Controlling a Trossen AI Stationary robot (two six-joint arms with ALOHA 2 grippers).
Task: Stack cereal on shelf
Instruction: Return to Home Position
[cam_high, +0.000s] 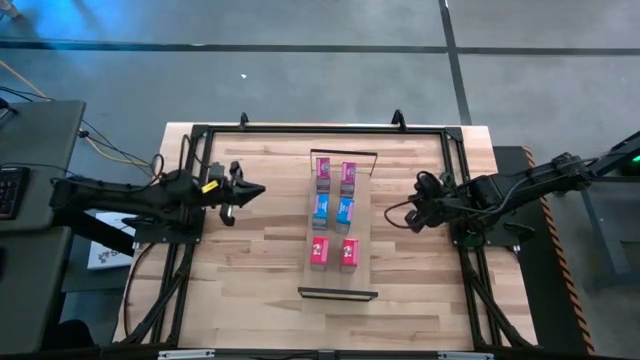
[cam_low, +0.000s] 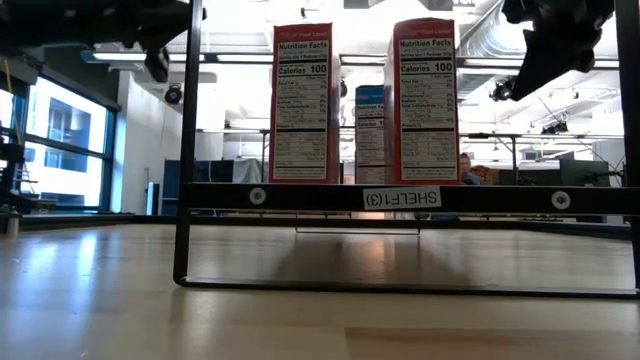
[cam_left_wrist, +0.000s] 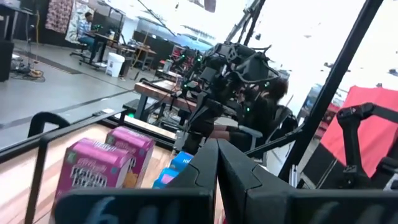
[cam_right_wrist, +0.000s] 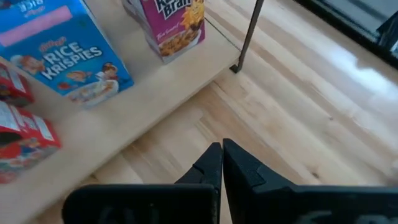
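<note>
We see all six boxes upright on the shelf (cam_high: 338, 280), which lies along the middle of the table (cam_high: 250, 290), with a wire frame (cam_high: 338, 293) at each short end. The pink pair (cam_high: 323, 171) stands at one end, the blue pair (cam_high: 321, 208) in the middle, and the red pair (cam_high: 319, 251) at the end nearest the low camera; each pair stands side by side with a narrow gap. The left gripper (cam_high: 258, 189) hangs above the table to the left of the shelf, well apart from it, its fingers pressed together on nothing. The right gripper (cam_high: 413, 212) hangs to the right of the shelf, level with the blue pair and clear of the boxes, its fingers likewise pressed together and empty
</note>
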